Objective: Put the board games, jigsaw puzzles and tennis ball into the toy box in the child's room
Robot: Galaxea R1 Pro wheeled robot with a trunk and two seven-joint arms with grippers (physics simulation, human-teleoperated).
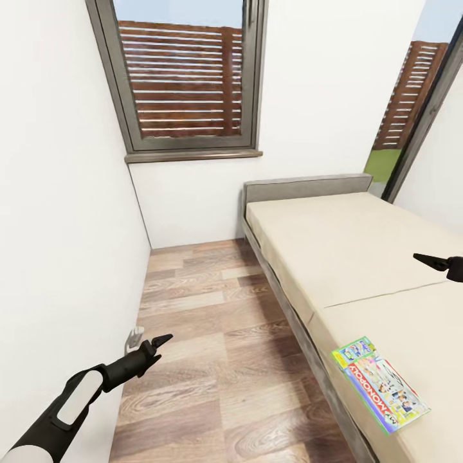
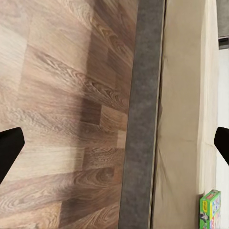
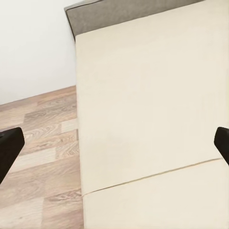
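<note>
One board game (image 1: 381, 384), a flat green-edged box with a busy printed cover, lies on the cream bed (image 1: 341, 251) close to its near edge. A corner of this board game (image 2: 210, 210) also appears in the left wrist view, on the mattress (image 2: 181, 119). My left gripper (image 1: 159, 339) hangs open over the wooden floor, left of the bed and well short of the box. My right gripper (image 1: 429, 260) is open above the bare mattress (image 3: 152, 109), beyond the box. Both grippers hold nothing. The toy box and the table are out of view.
A white wall runs close along my left, with a small white fitting (image 1: 135, 334) near the floor. A grey-framed window (image 1: 186, 77) is ahead, over a strip of wood floor (image 1: 212, 321). The bed's grey frame (image 2: 140, 119) borders that strip.
</note>
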